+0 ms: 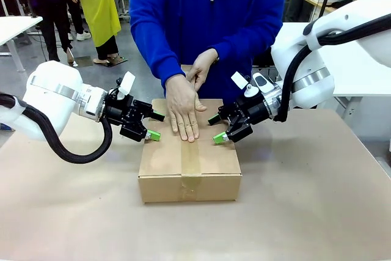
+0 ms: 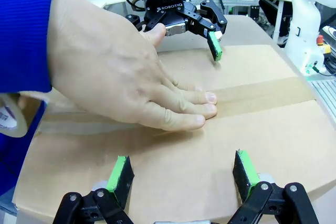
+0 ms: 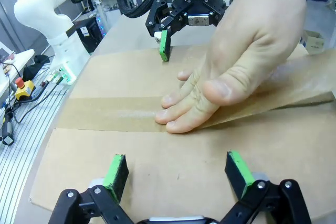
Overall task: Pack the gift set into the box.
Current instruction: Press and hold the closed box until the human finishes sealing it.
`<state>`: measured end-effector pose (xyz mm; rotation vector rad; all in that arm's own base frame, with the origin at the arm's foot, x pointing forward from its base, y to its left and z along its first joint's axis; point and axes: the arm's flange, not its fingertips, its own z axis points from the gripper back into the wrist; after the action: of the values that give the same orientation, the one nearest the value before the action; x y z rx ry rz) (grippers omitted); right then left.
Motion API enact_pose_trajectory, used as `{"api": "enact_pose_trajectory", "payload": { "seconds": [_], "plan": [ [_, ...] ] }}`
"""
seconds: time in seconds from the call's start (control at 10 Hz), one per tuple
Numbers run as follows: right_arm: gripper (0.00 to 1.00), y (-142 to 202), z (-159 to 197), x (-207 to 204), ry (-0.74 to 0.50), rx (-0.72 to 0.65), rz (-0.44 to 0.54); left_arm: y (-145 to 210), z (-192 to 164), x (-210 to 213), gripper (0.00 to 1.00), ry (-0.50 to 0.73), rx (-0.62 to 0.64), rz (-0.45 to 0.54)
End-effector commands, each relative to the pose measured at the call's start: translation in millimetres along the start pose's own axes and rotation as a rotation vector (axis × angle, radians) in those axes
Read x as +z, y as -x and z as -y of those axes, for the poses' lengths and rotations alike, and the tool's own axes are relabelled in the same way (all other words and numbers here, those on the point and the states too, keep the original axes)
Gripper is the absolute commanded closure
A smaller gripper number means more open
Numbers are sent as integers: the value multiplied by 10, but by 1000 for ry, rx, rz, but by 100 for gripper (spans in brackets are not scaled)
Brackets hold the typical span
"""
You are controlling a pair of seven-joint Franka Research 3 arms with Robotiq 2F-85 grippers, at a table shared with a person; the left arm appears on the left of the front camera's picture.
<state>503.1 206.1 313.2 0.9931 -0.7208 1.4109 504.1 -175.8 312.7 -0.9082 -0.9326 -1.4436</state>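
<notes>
The box (image 1: 189, 169) stands shut in the middle of the table, a strip of brown tape (image 1: 191, 163) running over its top seam. A person's hand (image 1: 182, 107) lies flat on that tape (image 2: 262, 95). My left gripper (image 1: 155, 125) is open at the box's left top edge, and its green pads (image 2: 119, 174) hover just over the cardboard. My right gripper (image 1: 217, 129) is open at the right top edge, with nothing between its pads (image 3: 239, 167). The gift set is hidden from view.
The person in a blue sleeve (image 1: 153, 22) stands at the far side, the other hand (image 1: 203, 66) held just behind the box. A tape roll (image 2: 9, 119) shows beside the sleeve. Brown paper covers the table (image 1: 317, 200) around the box.
</notes>
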Motion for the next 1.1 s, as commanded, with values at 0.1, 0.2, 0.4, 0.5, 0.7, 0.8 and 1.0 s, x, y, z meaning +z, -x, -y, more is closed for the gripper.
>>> {"api": "enact_pose_trajectory", "payload": {
  "seconds": [0.1,0.2,0.4,0.5,0.7,0.8,1.0],
  "plan": [
    [0,17,-23,2,-2,-2,-6,18,18,-3,0,3,-4,3],
    [0,17,-23,2,-2,-2,-6,18,18,-3,0,3,-4,3],
    [0,17,-23,2,-2,-2,-6,18,18,-3,0,3,-4,3],
    [0,17,-23,2,-2,-2,-6,18,18,-3,0,3,-4,3],
    [0,17,-23,2,-2,-2,-6,18,18,-3,0,3,-4,3],
    [0,17,-23,2,-2,-2,-6,18,18,-3,0,3,-4,3],
    [0,17,-23,2,-2,-2,-6,18,18,-3,0,3,-4,3]
  ]
}}
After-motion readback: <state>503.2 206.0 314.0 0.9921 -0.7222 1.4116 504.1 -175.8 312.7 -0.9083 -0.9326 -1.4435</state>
